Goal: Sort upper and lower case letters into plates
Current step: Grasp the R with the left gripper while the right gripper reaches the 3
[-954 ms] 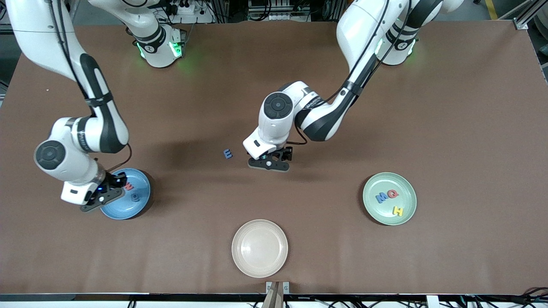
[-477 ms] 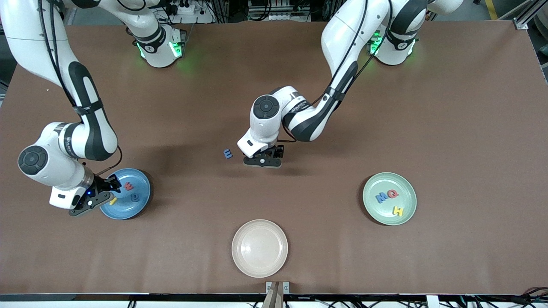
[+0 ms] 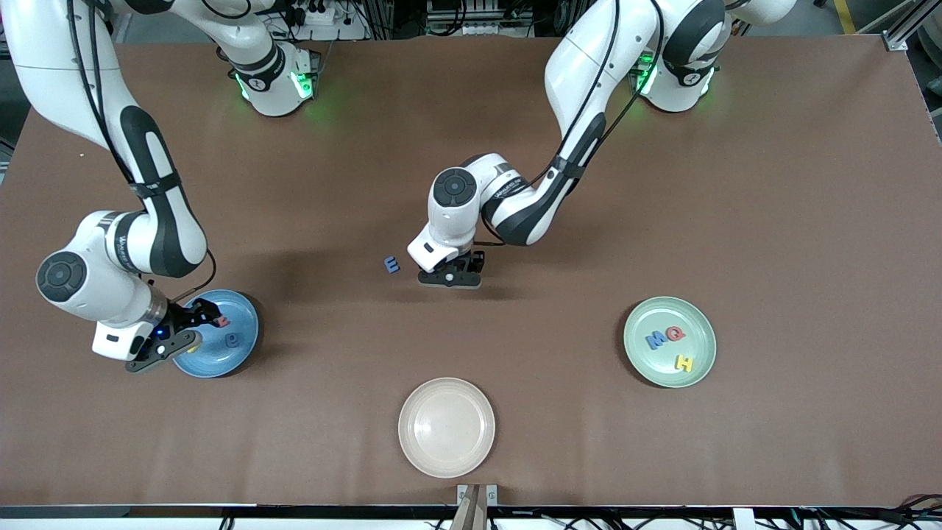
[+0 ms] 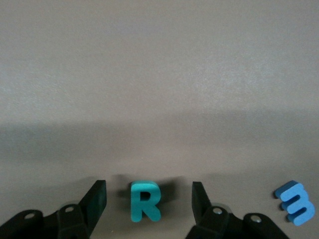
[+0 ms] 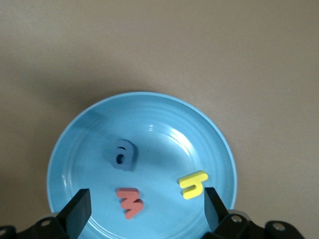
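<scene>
My left gripper (image 3: pixel 450 278) is low over the table's middle and open. In the left wrist view (image 4: pixel 148 204) a teal letter R (image 4: pixel 145 200) lies on the table between its fingers (image 4: pixel 94 201), apart from both. A blue letter (image 3: pixel 391 265) lies beside it toward the right arm's end, also in the left wrist view (image 4: pixel 296 203). My right gripper (image 3: pixel 165 342) is open and empty over the sky blue plate (image 3: pixel 243 324). That plate (image 5: pixel 149 114) holds a blue letter (image 5: pixel 121 154), a red one (image 5: pixel 129 201) and a yellow one (image 5: pixel 192 184). The mint green plate (image 3: pixel 703 327) holds blue, red and yellow letters.
A cream-beige plate (image 3: pixel 447 427) sits empty near the table's front edge, nearer the camera than the left gripper. The two arms' bases stand along the edge farthest from the camera.
My left gripper moved toward the blue letter and came lower over the table. My right gripper opened over the sky blue plate, showing a yellow letter in the plate.
</scene>
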